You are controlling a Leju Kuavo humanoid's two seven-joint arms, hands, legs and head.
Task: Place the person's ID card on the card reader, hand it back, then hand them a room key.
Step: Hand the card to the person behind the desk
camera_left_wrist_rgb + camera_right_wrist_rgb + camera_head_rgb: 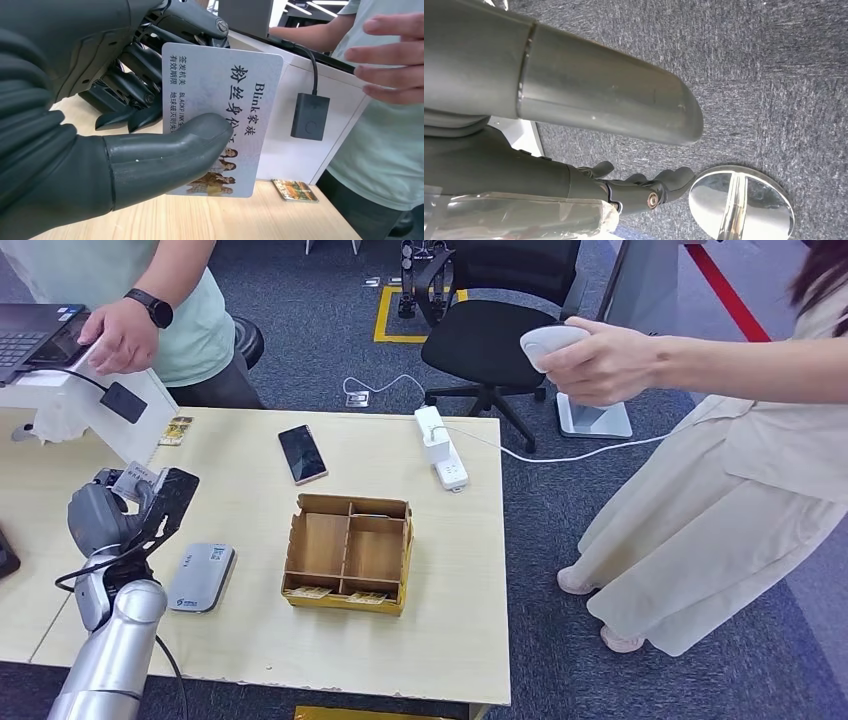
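Observation:
My left hand [130, 505] is raised over the left part of the table [300, 640] and pinches the person's ID card [135, 480]. In the left wrist view the thumb presses on the face of the white printed ID card [220, 100], with the fingers behind it. The grey card reader [200, 578] lies flat on the table just right of my left arm. A brown divided box [292, 540] holds room key cards [365, 597] in its front slots. My right hand [639, 187] hangs over the carpet, fingers apart and holding nothing.
A person in a green shirt stands behind the table's far left, one hand [120, 335] on a laptop [35, 335] atop a white stand [90, 405]. A phone [302, 453], a power strip [441, 447] and a small card [176, 430] lie at the back. Another person stands at the right.

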